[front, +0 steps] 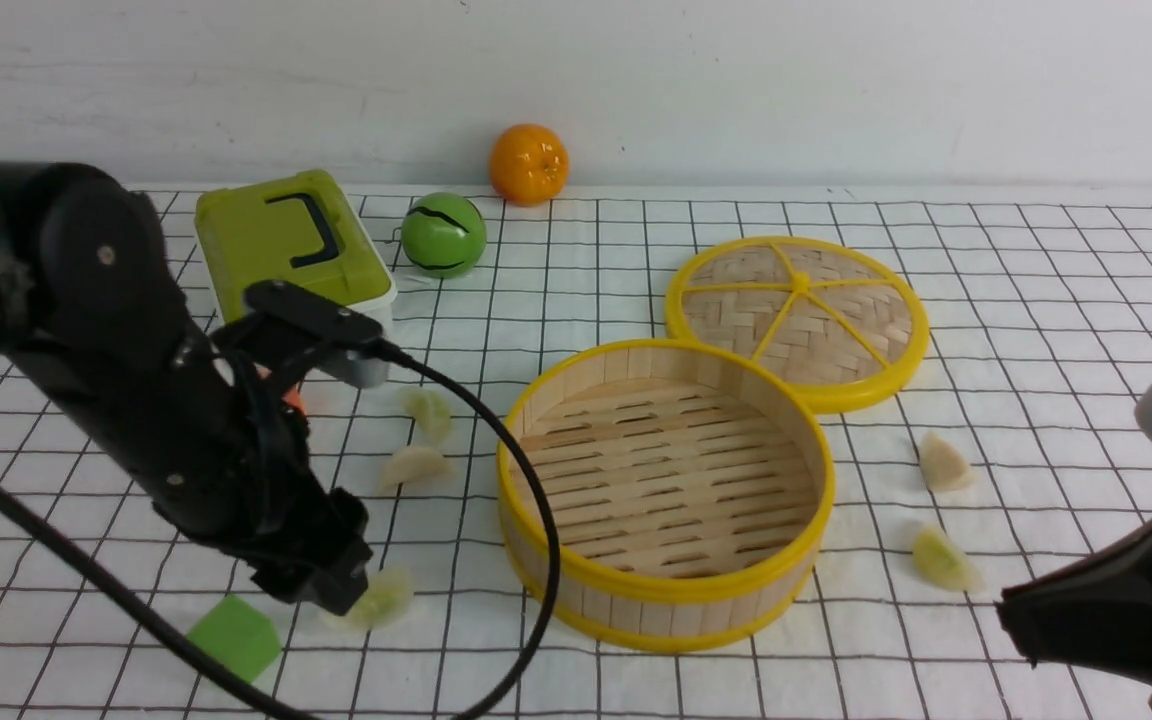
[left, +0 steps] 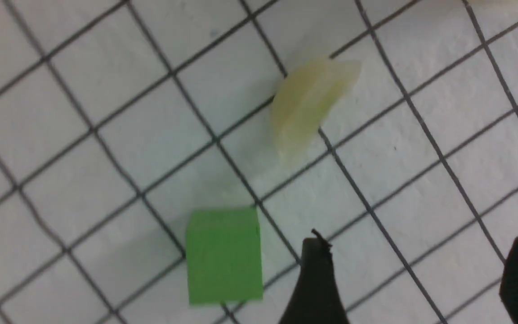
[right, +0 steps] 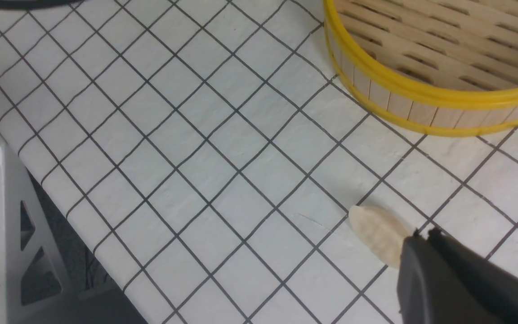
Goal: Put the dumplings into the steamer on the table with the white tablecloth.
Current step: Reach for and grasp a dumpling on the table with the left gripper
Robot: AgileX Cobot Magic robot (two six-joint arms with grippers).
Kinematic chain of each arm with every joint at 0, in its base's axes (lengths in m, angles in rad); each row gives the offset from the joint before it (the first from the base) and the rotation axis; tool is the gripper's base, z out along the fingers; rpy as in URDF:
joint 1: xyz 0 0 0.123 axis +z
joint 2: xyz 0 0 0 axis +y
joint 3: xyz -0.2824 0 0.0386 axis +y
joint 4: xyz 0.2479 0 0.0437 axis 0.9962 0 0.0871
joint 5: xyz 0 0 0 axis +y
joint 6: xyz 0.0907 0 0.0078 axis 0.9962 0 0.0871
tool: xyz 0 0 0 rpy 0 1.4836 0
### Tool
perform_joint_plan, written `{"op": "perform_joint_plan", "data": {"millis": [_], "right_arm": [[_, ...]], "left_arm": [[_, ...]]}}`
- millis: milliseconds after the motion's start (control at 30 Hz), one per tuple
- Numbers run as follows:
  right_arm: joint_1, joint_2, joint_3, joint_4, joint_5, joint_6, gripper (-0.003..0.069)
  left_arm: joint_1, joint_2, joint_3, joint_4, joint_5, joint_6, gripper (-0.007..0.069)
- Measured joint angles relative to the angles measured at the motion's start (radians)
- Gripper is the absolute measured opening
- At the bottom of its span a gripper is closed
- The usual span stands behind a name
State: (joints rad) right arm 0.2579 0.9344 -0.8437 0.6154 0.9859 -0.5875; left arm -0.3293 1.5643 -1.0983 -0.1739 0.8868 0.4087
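**Current step: first pick.** The round bamboo steamer with yellow rims (front: 804,455) stands empty. All five glossy crescent dumplings lie outside it on the white tablecloth with the black grid (front: 1036,330).

- Left gripper (left: 418,279): jaws apart, nothing between them. It sits low over the cloth, and a pale green dumpling (left: 308,108) lies just ahead of the fingertips. A green cube (left: 224,254) lies near, to one side.
- Right gripper (right: 425,238): jaws closed together. The tip is well above the cloth, not touching the cream dumpling (right: 376,231) nearby.

**Next move (assessment).** Advance the left jaws to either side of the pale green dumpling, avoiding the cube, then close. The glossy shell is likely to slip.

**Surface and room.** The table (front: 1086,650) is flat and backs onto a white wall (front: 836,90). The flat woven lid with yellow spokes (front: 798,320) lies behind the steamer, touching its rim.
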Motion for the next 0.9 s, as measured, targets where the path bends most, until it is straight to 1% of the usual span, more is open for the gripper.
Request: {"op": "perform_joint_plan", "data": {"millis": [100,167,267,400,533,567,600,633,667,800,900], "right_arm": [[0.000,0.000,0.000,0.002,0.000,0.000,-0.0018],[0.000,0.000,0.000,0.002,0.003,0.000,-0.0016],[0.000,0.000,-0.001,0.003,0.012,0.000,-0.0015],[0.000,0.000,-0.001,0.003,0.033,0.000,-0.0012],[0.000,0.000,-0.001,0.004,0.052,0.001,-0.0008],[0.000,0.000,-0.002,0.007,0.054,0.001,-0.0006],[0.000,0.000,-0.002,0.008,0.054,0.001,-0.0005],[0.001,0.000,-0.002,0.008,0.055,0.002,-0.0005],[0.001,0.000,-0.002,0.008,0.056,0.002,-0.0004],[0.001,0.000,-0.003,0.008,0.060,0.003,-0.0002],[0.001,0.001,-0.003,0.008,0.060,0.003,0.0000]], "left_arm": [[0.000,0.067,0.000,-0.026,-0.081,0.090,0.0514],[0.000,0.113,0.000,-0.029,-0.135,0.117,0.0510],[0.000,0.177,0.000,-0.038,-0.198,0.129,0.0502],[0.000,0.255,0.000,-0.042,-0.217,0.133,0.0492],[0.000,0.286,-0.009,-0.042,-0.229,0.137,0.0430],[0.000,0.287,-0.012,-0.035,-0.234,0.131,0.0337],[-0.002,0.287,-0.016,-0.029,-0.233,0.122,0.0275],[-0.004,0.287,-0.018,-0.027,-0.231,0.120,0.0262],[-0.012,0.284,-0.029,-0.022,-0.217,0.103,0.0233],[-0.055,0.254,-0.098,0.000,-0.160,0.057,0.0246],[-0.145,0.209,-0.290,0.011,-0.076,-0.045,0.0246]]}}
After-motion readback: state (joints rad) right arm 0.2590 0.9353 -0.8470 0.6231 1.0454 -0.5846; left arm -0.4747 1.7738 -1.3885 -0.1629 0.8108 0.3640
